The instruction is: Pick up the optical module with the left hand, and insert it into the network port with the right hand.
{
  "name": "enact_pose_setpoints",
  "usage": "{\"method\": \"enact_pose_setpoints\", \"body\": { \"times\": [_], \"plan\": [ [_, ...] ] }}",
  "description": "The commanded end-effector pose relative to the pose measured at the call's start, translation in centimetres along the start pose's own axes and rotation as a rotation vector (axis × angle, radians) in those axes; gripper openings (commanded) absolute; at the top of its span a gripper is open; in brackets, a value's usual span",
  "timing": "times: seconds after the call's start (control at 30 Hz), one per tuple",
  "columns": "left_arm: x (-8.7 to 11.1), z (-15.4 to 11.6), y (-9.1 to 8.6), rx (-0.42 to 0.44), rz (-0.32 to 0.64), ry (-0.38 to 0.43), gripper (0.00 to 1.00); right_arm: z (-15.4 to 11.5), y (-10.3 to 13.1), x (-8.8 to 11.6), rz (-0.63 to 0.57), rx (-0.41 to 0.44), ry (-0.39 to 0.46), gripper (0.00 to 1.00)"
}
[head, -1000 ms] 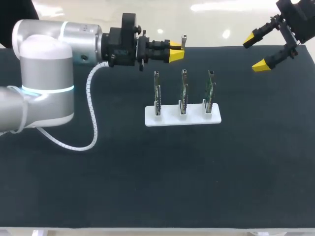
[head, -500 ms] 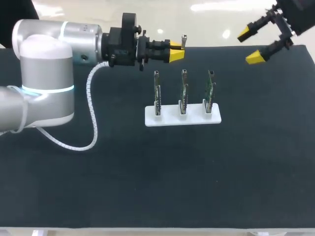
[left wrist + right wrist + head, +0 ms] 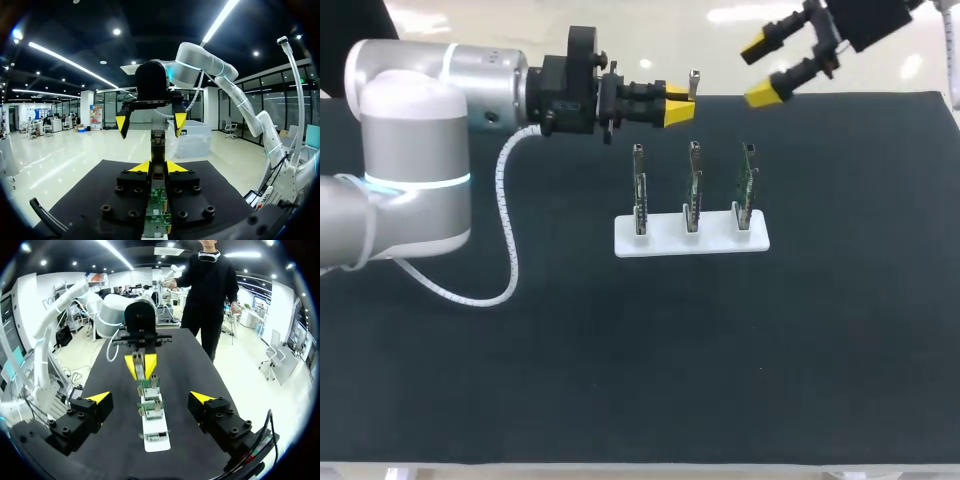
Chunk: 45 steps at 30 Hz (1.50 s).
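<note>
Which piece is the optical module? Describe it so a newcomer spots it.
On the black table, a white rack holds three upright circuit boards. Beyond it, the left hand grips the optical module: the only slim metal piece off the rack, pinched between yellow tips.

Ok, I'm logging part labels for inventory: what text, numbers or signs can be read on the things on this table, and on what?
No text can be read.
Three circuit boards in the white holder: any markings are too small to read.
Optical module in the left gripper: no legible label.
Right gripper: no print visible.
</note>
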<state>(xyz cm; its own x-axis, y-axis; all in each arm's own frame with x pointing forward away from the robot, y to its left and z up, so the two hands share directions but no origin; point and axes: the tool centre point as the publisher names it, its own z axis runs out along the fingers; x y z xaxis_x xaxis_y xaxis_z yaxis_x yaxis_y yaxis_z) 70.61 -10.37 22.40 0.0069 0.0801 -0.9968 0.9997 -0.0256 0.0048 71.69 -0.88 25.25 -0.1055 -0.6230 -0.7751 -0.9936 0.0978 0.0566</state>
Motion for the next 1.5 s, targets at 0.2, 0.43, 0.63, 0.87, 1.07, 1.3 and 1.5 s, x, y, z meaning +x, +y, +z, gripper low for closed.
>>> {"method": "enact_pose_setpoints", "body": {
  "times": [0.2, 0.43, 0.63, 0.87, 1.07, 1.3, 1.5],
  "plan": [
    [0.1, 0.0, -0.1, -0.004, 0.002, -0.003, 0.0, 1.4, 0.4, -2.1, 0.008, 0.012, 0.02, 1.0],
    [0.1, 0.0, -0.1, -0.004, 0.002, -0.003, 0.0, 2.2, 0.6, -3.0, 0.019, 0.016, 0.011, 1.0],
    [0.1, 0.0, -0.1, -0.004, 0.002, -0.003, 0.0, 2.7, 0.8, -3.9, 0.031, 0.021, 0.014, 1.0],
    [0.1, 0.0, -0.1, -0.004, 0.002, -0.003, 0.0, 3.3, 1.0, -4.3, 0.037, 0.028, 0.016, 0.91],
    [0.1, 0.0, -0.1, -0.004, 0.002, -0.003, 0.0, 3.9, 1.4, -4.4, 0.039, 0.044, 0.014, 0.49],
    [0.1, 0.0, -0.1, -0.004, 0.002, -0.003, 0.0, 4.5, 2.0, -4.2, 0.032, 0.053, 0.012, 0.45],
    [0.1, 0.0, -0.1, -0.004, 0.002, -0.003, 0.0, 4.7, 2.4, -4.2, 0.03, 0.055, 0.011, 0.43]
  ]
}}
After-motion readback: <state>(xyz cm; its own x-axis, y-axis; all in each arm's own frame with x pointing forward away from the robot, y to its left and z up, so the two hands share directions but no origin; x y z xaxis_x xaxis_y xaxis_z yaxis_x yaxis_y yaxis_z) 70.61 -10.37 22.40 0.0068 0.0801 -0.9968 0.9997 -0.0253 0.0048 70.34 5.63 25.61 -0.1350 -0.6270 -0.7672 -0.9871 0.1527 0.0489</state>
